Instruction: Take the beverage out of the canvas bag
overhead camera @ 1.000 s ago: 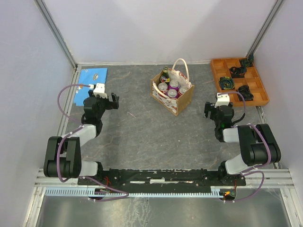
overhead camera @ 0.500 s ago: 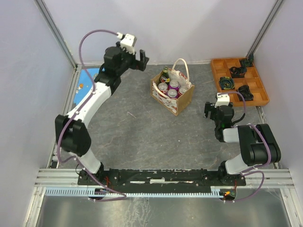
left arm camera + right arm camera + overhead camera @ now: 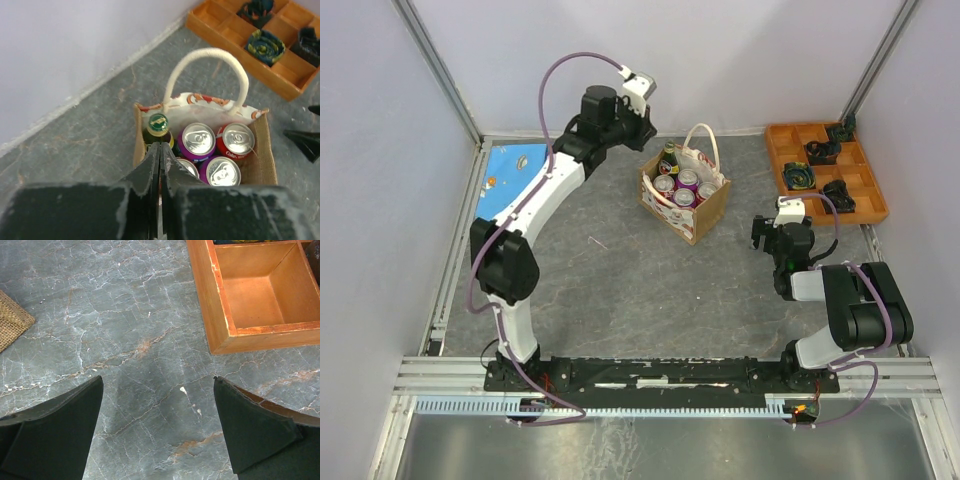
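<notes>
Spanning the workspace, the table [image 3: 620, 270] carries everything in view. The left arm [image 3: 535, 195] reaches to the far side. Its gripper [image 3: 159, 150] hangs just behind and above the canvas bag [image 3: 705, 215], jaws pressed together and holding nothing. The right gripper [image 3: 156, 382] sits low near its base. Its jaws are spread wide and empty over bare table, between the orange tray [image 3: 788, 140] and a corner of the bag.

The bag stands upright at the far middle of the table, well apart from the tray, with its white handle [image 3: 207, 55] arched above the opening.

Task status: not started in effect. No beverage has left the bag. A green-capped bottle [image 3: 158, 122] and what appear to be four cans [image 3: 199, 140] stand packed inside. Remaining steps: open the left jaws, descend, grip one drink, lift it clear.

Limits of view: the closed jaws cover most of the nearest can [image 3: 187, 167] and the bag's near wall. Most labels are unreadable. The gripper's height over the bag cannot be judged.
</notes>
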Action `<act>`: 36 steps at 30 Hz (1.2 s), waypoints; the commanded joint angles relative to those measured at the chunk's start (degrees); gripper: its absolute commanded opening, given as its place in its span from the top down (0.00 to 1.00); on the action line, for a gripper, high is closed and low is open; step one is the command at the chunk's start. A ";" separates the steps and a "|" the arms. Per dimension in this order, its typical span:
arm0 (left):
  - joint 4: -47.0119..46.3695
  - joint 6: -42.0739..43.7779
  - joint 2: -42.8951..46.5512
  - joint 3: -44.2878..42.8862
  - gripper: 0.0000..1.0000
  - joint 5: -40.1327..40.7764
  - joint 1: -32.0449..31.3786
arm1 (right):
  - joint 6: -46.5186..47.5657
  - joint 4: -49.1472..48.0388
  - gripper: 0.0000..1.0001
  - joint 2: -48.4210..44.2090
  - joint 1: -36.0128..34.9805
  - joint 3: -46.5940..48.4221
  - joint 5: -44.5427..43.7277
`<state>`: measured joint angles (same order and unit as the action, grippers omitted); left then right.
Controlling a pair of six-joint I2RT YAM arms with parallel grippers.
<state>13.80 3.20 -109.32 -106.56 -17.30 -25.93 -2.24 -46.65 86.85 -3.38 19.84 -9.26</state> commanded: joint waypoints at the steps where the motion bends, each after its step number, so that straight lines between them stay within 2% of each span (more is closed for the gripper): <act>1: 1.77 2.49 -2.25 -2.21 0.97 -2.46 -1.98 | -0.01 -2.04 0.01 -0.17 -0.05 1.60 -0.12; 8: 0.92 2.44 -6.07 -2.08 0.96 -4.66 -3.43 | 0.07 -2.03 0.01 -0.15 -0.05 1.60 -0.14; 11: -0.35 2.12 -6.78 -1.77 0.87 -5.32 -4.25 | 0.05 -2.02 0.01 -0.14 -0.04 1.61 -0.14; 15: -0.23 3.17 -7.45 -1.00 0.82 -4.55 -5.92 | 0.05 -2.03 0.01 -0.14 -0.01 1.61 -0.09; 19: 3.69 5.01 -10.43 -3.18 0.69 -4.11 -7.47 | 0.09 -2.04 0.01 -0.17 -0.03 1.61 -0.06; 22: 6.81 7.05 -12.59 -5.62 0.64 -3.13 -8.80 | 0.00 -2.01 0.01 -0.15 -0.03 1.61 -0.08; 27: 9.15 9.26 -12.80 -5.41 0.62 0.93 -10.54 | 0.03 -2.08 0.01 -0.15 0.02 1.61 -0.06; 33: 14.41 12.23 -13.28 -5.43 0.50 6.33 -12.29 | 0.06 -2.04 0.01 -0.14 0.04 1.61 -0.06; 36: 15.53 12.79 -13.38 -5.57 0.39 8.00 -13.09 | 0.04 -2.04 0.01 -0.15 0.03 1.61 -0.06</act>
<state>27.00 12.14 -123.09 -109.69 -13.17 -38.09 -2.24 -46.65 86.85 -3.38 19.84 -9.23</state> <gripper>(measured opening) 0.548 0.990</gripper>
